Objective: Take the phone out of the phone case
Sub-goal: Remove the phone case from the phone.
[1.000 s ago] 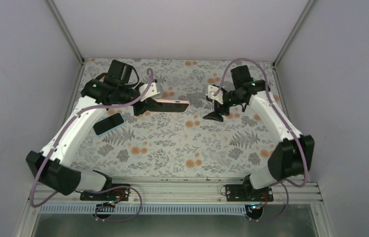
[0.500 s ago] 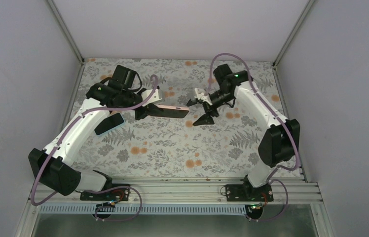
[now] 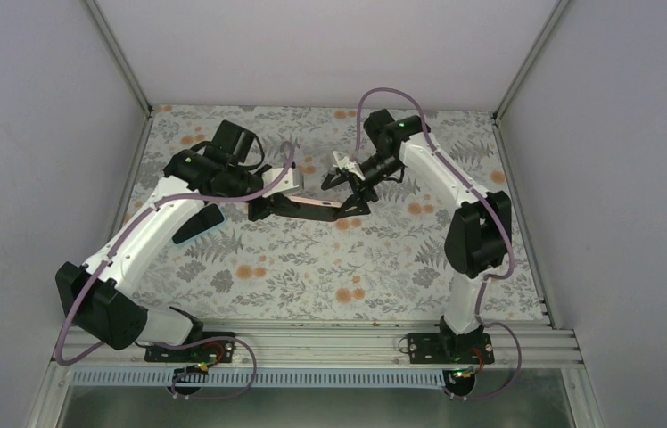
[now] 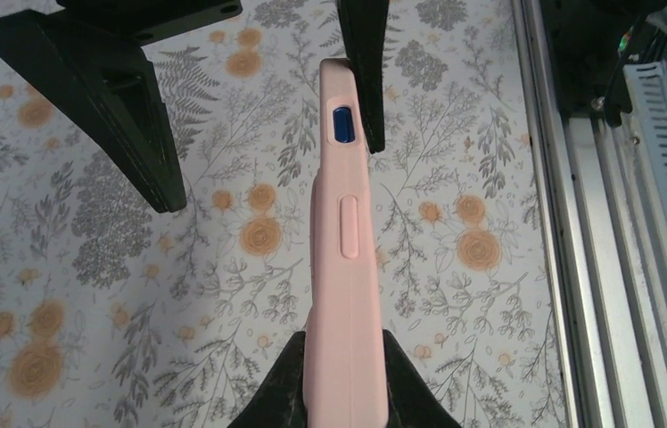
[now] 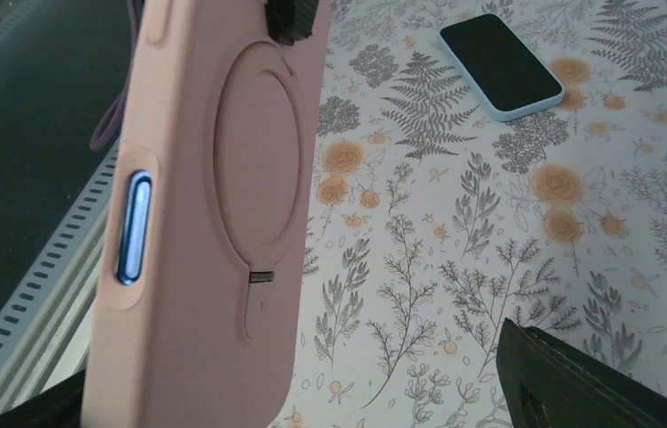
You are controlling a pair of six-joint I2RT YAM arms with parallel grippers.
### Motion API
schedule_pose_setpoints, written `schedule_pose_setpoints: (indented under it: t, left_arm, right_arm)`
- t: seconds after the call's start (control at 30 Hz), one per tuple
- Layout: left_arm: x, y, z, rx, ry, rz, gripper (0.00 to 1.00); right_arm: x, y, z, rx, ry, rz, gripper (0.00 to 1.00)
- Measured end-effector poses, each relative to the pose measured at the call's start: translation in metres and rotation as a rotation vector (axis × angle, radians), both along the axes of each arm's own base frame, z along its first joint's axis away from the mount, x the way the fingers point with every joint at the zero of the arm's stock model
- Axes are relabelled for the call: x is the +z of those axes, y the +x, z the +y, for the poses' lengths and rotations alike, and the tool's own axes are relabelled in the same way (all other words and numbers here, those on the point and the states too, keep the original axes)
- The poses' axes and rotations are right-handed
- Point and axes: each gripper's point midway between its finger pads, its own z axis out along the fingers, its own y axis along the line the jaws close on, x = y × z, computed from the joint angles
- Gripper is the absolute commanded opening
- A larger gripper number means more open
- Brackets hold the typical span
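Note:
The pink phone case (image 3: pixel 310 202) is held in the air, edge-up, with a blue phone button (image 4: pixel 342 125) showing through its side cut-out. My left gripper (image 3: pixel 263 208) is shut on one end of the case (image 4: pixel 343 267); in its wrist view, the left gripper (image 4: pixel 343 361) clamps both flat faces. My right gripper (image 3: pixel 349 191) is open around the case's other end. One of its fingers (image 4: pixel 366 80) lies against the case and the other (image 4: pixel 111 102) stands well off. The right wrist view shows the case's back (image 5: pixel 214 223) filling the left side.
A second phone in a light blue case (image 5: pixel 501 64) lies screen-up on the flowered table, under my left arm (image 3: pixel 198 223). The aluminium rail (image 4: pixel 580 223) runs along the near table edge. Grey walls enclose the table.
My right arm has swung left from about a hand's width away, and its open jaws now straddle the case's free end. My left gripper has shifted the case slightly lower.

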Motion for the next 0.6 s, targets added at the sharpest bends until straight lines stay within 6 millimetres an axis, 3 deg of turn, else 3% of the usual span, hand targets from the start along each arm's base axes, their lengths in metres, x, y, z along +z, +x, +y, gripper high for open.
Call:
schedule_pose_setpoints:
  t: [0.3, 0.47, 0.6]
  left_arm:
    - [0.004, -0.006, 0.013, -0.03, 0.039, -0.141, 0.02]
    - [0.007, -0.016, 0.033, -0.036, 0.088, -0.282, 0.02]
    - [-0.015, -0.078, 0.049, -0.168, 0.134, -0.175, 0.02]
  right_arm:
    - [0.002, 0.008, 0.006, 0.007, 0.027, 0.079, 0.91]
    - [0.004, 0.018, 0.003, -0.003, 0.016, 0.067, 0.9]
    - [0.004, 0.077, -0.025, -0.121, 0.033, -0.031, 0.81]
